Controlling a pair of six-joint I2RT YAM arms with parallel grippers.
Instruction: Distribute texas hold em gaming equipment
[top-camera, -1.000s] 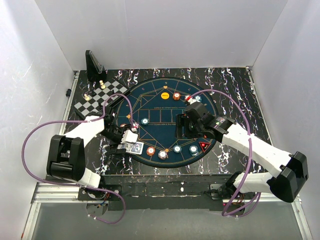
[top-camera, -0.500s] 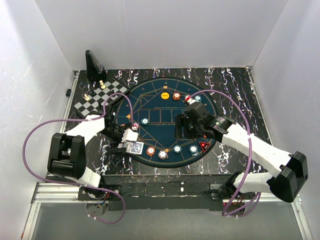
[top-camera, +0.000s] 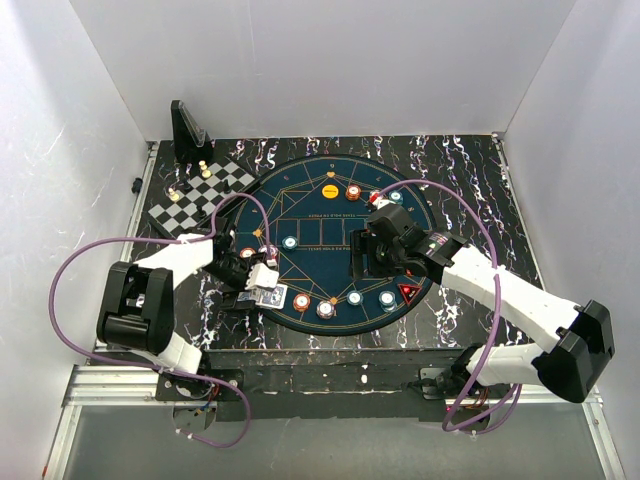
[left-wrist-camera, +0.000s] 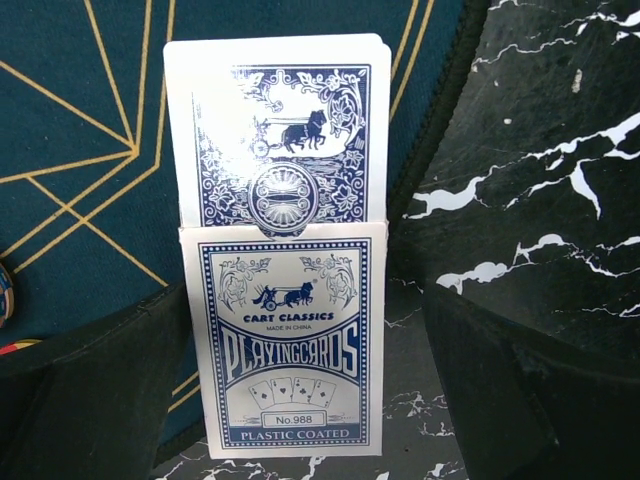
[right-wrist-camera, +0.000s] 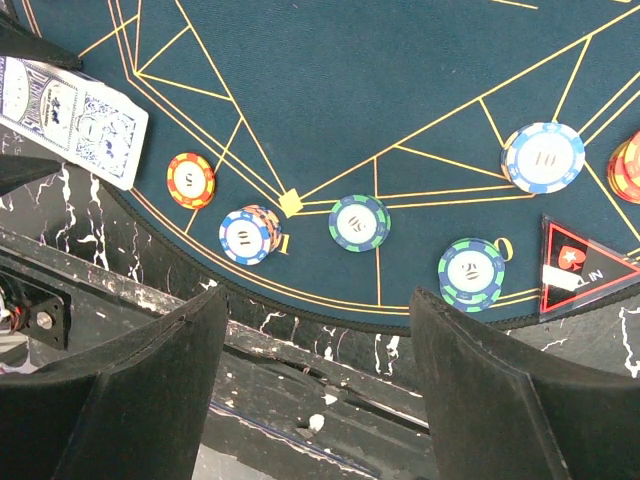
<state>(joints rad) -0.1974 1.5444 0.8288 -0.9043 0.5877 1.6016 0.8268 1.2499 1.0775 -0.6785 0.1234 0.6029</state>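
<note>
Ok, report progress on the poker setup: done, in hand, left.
Done: chips sit spread around the mat. In hand: the open left fingers flank the card box, cards sticking out of it; the right fingers are empty. Left: dealing, since no loose cards show on the mat.

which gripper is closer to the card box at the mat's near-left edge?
Left. The left gripper hangs over the card box, with its open fingers on either side of it. The right gripper is over the right half of the mat, well away from the box.
</note>
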